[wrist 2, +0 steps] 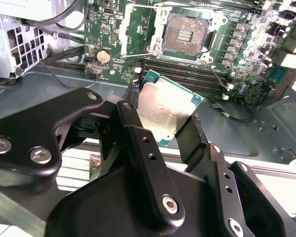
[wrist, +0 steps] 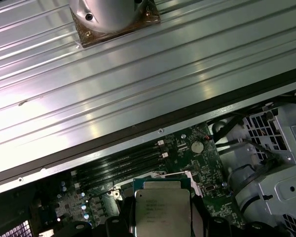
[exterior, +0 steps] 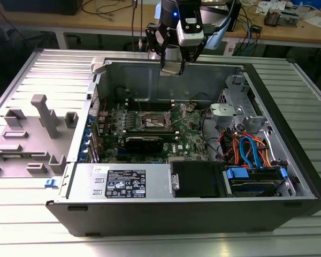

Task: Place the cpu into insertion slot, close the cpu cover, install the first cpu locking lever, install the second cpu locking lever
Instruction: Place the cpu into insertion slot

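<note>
Plainly the first step is in hand: the gripper [wrist 2: 164, 123] pinches the cpu [wrist 2: 170, 103] by two opposite edges between its black fingers [wrist 2: 130, 118] and holds it in the air above the far wall of the open case [exterior: 203, 219], short of the slot [wrist 2: 185, 33]. The slot sits lower and nearer on the green board [exterior: 195, 134], and slightly toward the exterior view's left of the gripper. Its dark, finely pinned centre lies bare inside a silvery metal rim, with long black memory slots [wrist 2: 187, 69] just beside it. Seating the chip would, I judge, call for bringing it down flat and squared to that rim, since such fine pins would tolerate no skewed or sliding entry. The cpu is a thin, flat square with a dull, brushed silvery lid on a green base that shows at the edges. It looks rigid and smooth, so only a light edge grip keeps it. The gripper's links are matt black with bright screw heads. The case is grey sheet metal and rests on a ribbed aluminium tabletop [exterior: 21, 235].
</note>
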